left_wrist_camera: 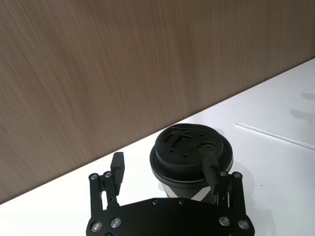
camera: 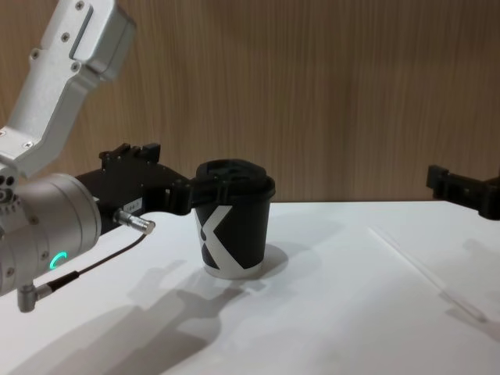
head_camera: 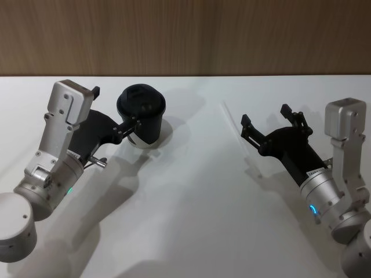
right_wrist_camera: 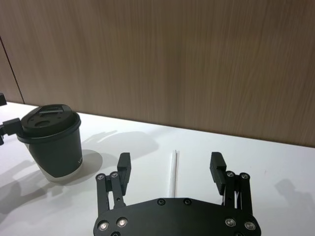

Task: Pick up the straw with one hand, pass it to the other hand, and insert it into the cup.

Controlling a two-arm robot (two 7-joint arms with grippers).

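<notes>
Wood wall (head_camera: 185, 35): brown grain panel behind the table; no writing on it.
White table (head_camera: 203, 231): plain top, carries the cup and the straw.
Left gripper (left_wrist_camera: 164, 162): on the table's left side, fingers spread wide with nothing gripped. One fingertip is level with the cup's lid rim and the other is well out to the side. Cannot tell whether it touches.
Right gripper (head_camera: 265, 114): on the right side, above the table, fingers spread wide and empty.
Cup (camera: 234, 234): black, upright, left of centre, just ahead of the left gripper.
Cup marking (camera: 211, 234): large white X-like mark on the side. Raised lid lettering is not readable.
Straw (right_wrist_camera: 173, 174): thin and white, flat on the table. It lies ahead of the right gripper, in line with the gap between its fingers and untouched, well apart from the cup.
</notes>
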